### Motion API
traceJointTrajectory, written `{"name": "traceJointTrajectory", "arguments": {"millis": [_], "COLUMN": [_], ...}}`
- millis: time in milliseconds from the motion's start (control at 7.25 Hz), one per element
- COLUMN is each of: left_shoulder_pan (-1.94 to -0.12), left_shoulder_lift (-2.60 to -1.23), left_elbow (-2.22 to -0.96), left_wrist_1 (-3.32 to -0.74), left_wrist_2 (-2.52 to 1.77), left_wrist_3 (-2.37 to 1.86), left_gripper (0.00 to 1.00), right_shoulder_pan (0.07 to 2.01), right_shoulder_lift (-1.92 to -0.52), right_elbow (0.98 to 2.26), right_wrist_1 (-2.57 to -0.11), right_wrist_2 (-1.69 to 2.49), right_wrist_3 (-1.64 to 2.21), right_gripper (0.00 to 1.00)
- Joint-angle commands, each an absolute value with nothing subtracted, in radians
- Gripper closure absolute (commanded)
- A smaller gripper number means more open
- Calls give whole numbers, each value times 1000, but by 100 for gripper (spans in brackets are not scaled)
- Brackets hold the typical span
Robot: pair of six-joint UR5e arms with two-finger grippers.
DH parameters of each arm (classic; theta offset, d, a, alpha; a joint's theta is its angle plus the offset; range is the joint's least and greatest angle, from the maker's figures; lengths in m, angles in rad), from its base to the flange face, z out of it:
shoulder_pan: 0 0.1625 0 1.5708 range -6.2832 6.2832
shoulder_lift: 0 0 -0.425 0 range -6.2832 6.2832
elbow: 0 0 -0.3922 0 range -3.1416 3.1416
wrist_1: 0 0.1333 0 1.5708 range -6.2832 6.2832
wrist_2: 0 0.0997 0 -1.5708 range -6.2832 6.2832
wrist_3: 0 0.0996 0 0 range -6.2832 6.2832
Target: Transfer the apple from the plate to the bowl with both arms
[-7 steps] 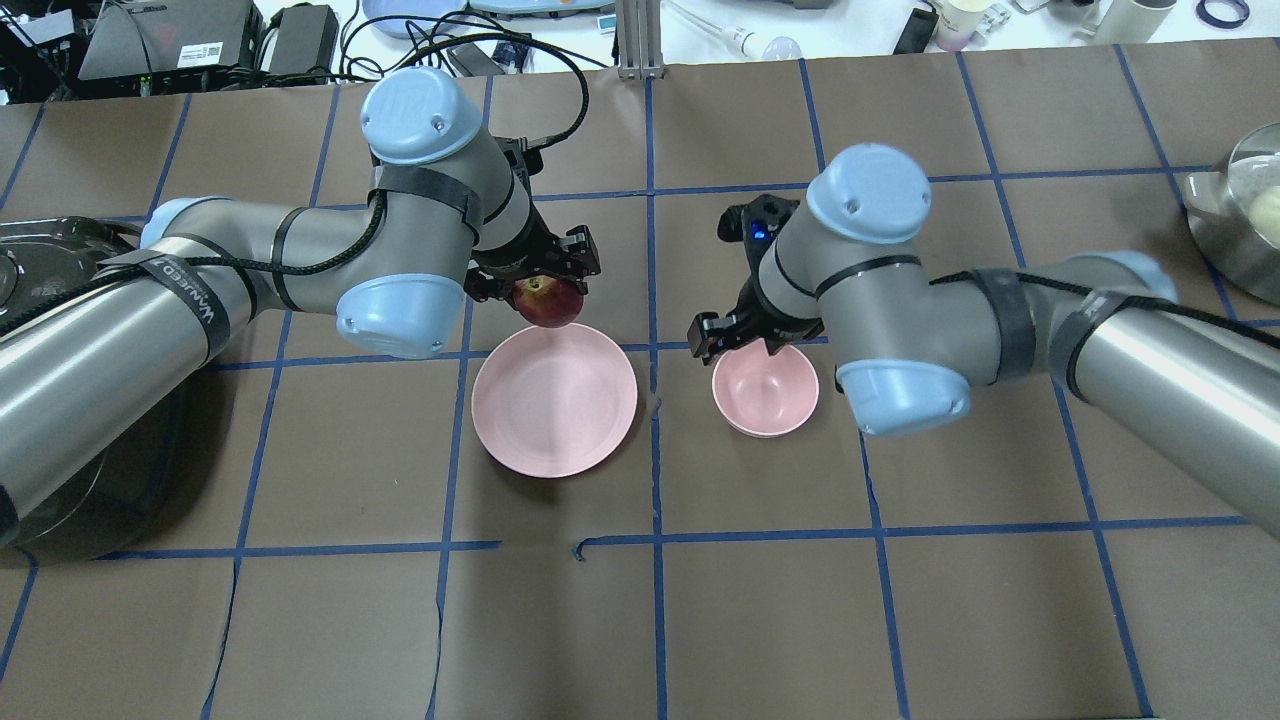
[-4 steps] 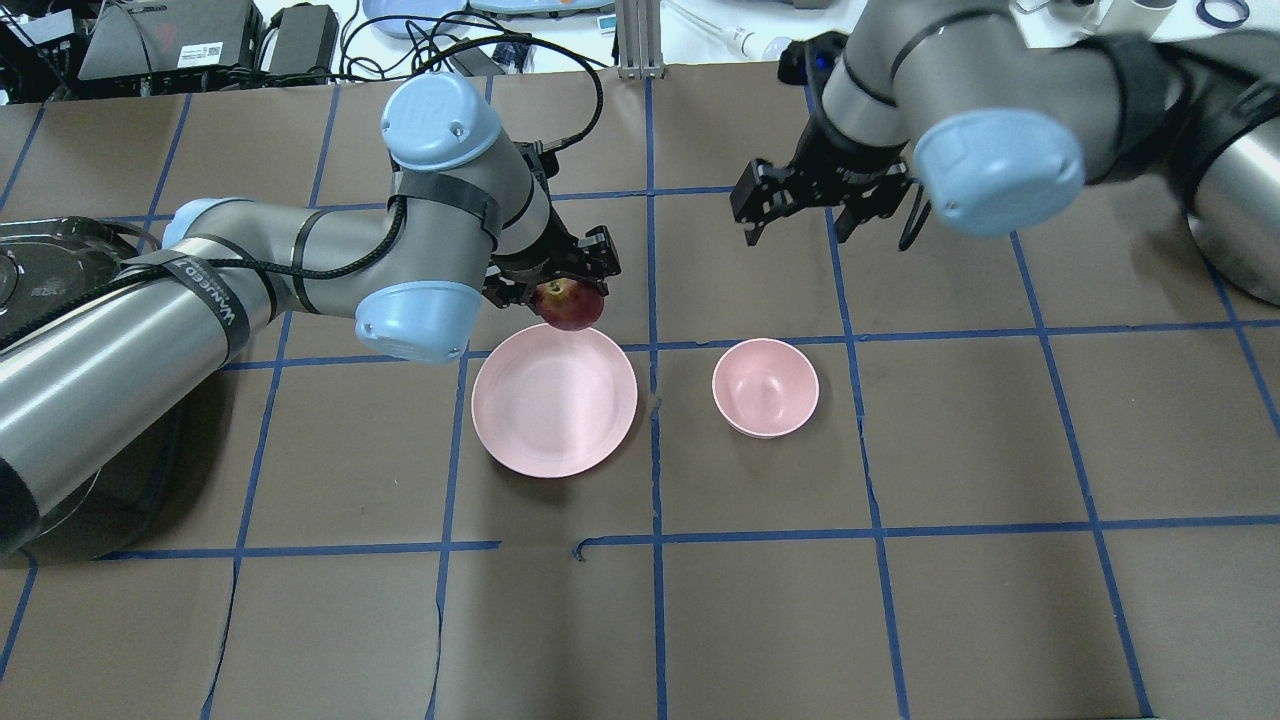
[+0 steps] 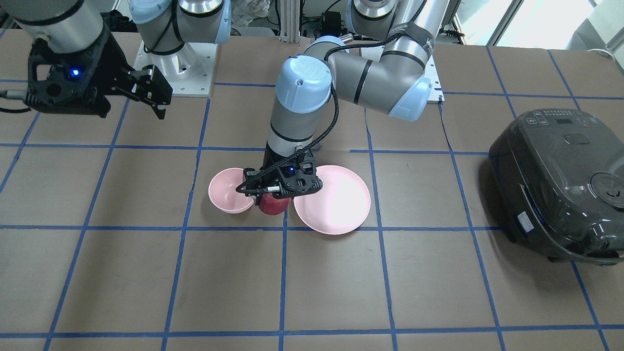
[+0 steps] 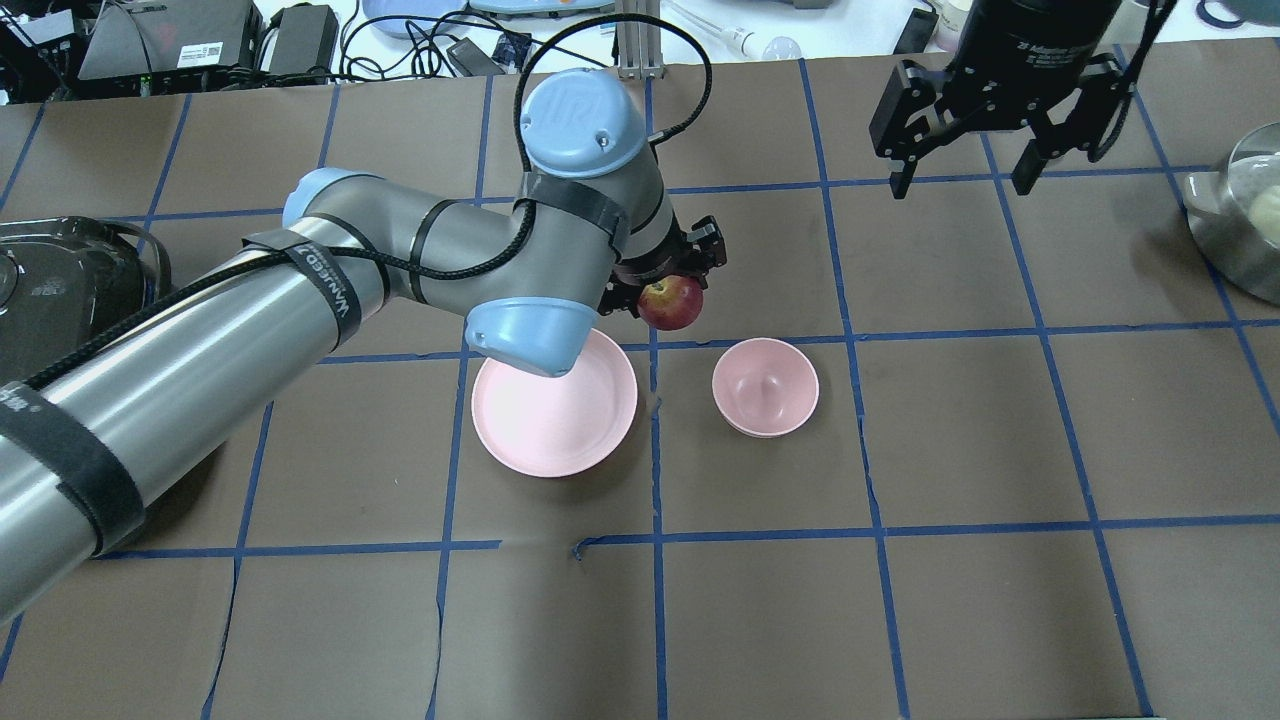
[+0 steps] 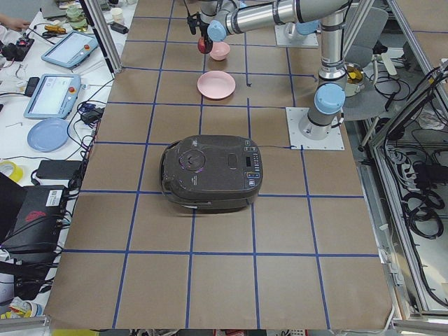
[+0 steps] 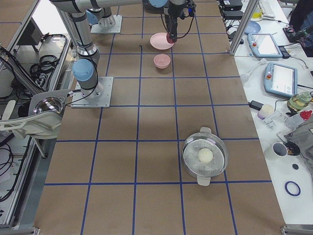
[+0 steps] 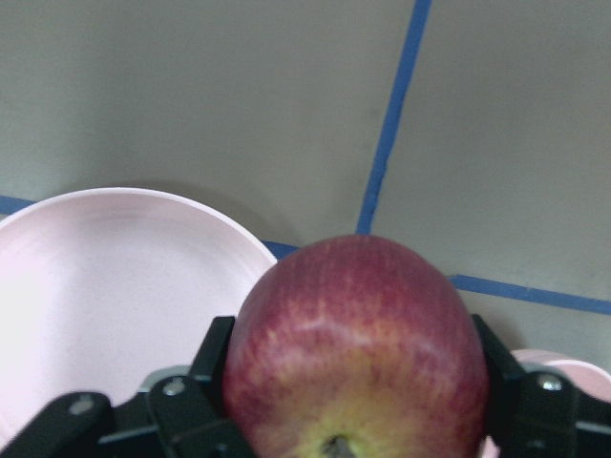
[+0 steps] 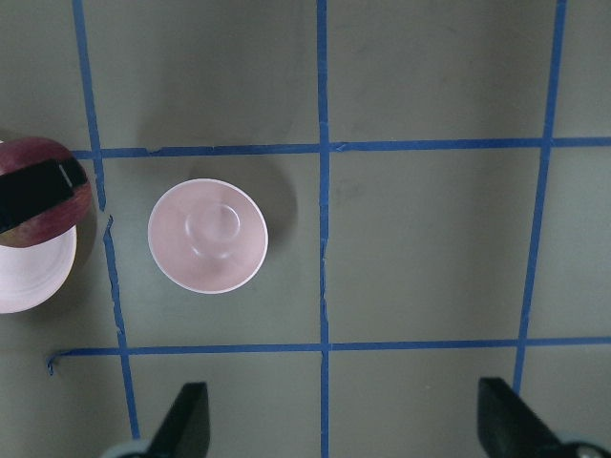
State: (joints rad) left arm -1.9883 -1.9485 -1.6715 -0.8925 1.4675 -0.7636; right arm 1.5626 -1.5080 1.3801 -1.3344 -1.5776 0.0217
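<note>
Left jaws are clamping the apple (image 4: 671,302), holding it off the plate (image 4: 554,400), over the gap before the bowl (image 4: 765,386). Bowl is lying just beside these jaws, opposite the plate side, not yet beneath them. Right jaws are hanging spread, empty, well apart.

The left arm (image 4: 180,380) reaches over the middle of the table, elbow bent and wrist pointing straight down. The left gripper (image 3: 274,195) is clamped, its fingers (image 7: 212,367) pressed on either side of the apple (image 4: 671,302) (which seems to hang clear of the table). The right arm (image 3: 63,24) is raised high, wrist vertical. The right gripper (image 4: 960,178) hangs with its jaws spread wide.
</note>
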Motion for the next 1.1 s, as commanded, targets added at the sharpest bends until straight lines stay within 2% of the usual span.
{"name": "traceJointTrajectory", "arguments": {"millis": [0, 552, 690, 828, 966], "left_shoulder_pan": [-2109, -2163, -2163, -2164, -2164], "left_shoulder_lift": [-2003, -2088, -2089, -2088, -2089], "left_elbow": [-1652, -1620, -1620, -1621, -1631], "left_wrist_1": [-873, -861, -861, -861, -864], "left_wrist_2": [1512, 1497, 1494, 1496, 1496], "left_wrist_3": [-926, -1034, -1032, -1025, -1034], "left_gripper": [95, 95, 82, 35, 13], "right_shoulder_pan": [1568, 1563, 1563, 1566, 1566], "right_shoulder_lift": [-1558, -1583, -1583, -1582, -1583], "right_elbow": [1430, 1511, 1511, 1514, 1522], "right_wrist_1": [-1327, -1517, -1525, -1554, -1569], "right_wrist_2": [-1615, -1611, -1608, -1606, -1602], "right_wrist_3": [58, 55, 60, 63, 61], "right_gripper": [0, 0, 0, 0, 0]}}
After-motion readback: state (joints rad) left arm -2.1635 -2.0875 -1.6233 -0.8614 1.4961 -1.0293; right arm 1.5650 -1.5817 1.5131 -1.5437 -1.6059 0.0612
